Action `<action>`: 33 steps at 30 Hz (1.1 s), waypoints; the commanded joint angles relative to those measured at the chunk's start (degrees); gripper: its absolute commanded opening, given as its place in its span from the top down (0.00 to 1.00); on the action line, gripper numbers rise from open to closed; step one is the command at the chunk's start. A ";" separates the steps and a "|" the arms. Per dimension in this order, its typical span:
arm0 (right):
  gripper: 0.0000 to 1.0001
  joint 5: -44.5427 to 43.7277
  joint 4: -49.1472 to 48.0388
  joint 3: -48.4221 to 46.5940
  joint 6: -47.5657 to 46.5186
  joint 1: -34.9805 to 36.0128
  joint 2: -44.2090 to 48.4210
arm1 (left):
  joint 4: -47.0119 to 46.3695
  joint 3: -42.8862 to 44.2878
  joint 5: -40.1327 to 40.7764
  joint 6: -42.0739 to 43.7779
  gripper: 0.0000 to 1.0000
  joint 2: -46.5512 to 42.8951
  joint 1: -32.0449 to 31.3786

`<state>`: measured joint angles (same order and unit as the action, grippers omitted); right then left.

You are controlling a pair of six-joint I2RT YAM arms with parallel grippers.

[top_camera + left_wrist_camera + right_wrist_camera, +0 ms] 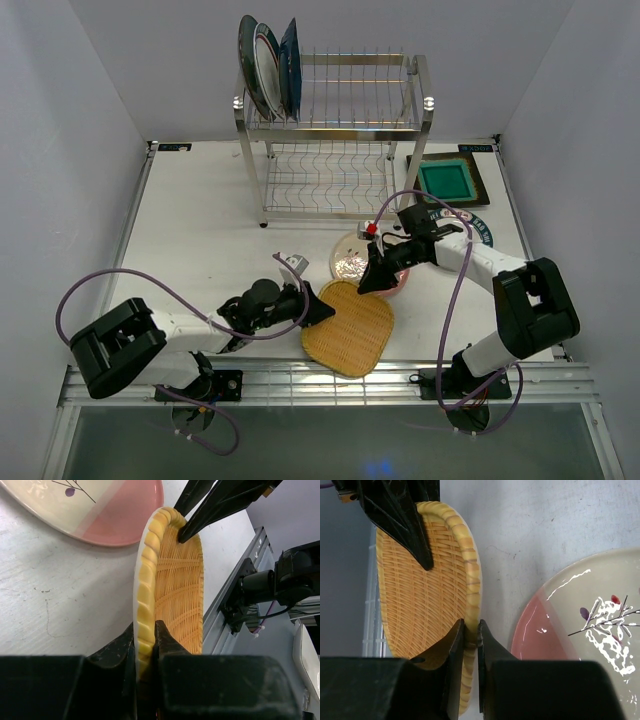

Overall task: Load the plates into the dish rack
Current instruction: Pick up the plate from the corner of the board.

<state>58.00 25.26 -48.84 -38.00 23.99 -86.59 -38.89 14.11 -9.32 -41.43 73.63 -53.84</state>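
The orange woven plate is held up above the table, near its front edge. My left gripper is shut on its left rim; the left wrist view shows the jaws pinching the yellow rim. My right gripper is shut on its far rim. The pink-cream floral plate lies just behind it, and shows in both wrist views. The steel dish rack stands at the back. A dark teal plate, a white rimmed plate and a dark blue plate stand in its upper tier.
A green square plate lies right of the rack. A white dark-rimmed plate lies in front of it, partly under my right arm. White walls close in the left, right and back. A metal rail runs along the front edge.
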 commanded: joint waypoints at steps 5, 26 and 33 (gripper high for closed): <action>0.86 1.42 -4.07 0.50 -1.64 -0.70 2.47 | 0.13 0.04 0.97 1.97 1.00 -3.31 0.23; 0.16 3.09 -14.77 4.01 7.22 -9.74 8.27 | 20.69 -1.10 12.04 4.17 1.00 -33.80 0.23; 0.16 1.51 -30.15 9.01 19.26 -15.37 12.22 | 22.54 1.09 14.60 2.84 1.00 -39.44 0.23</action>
<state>59.79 5.72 -41.69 -25.85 10.55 -76.53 -14.52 12.49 3.77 -37.30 35.77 -53.74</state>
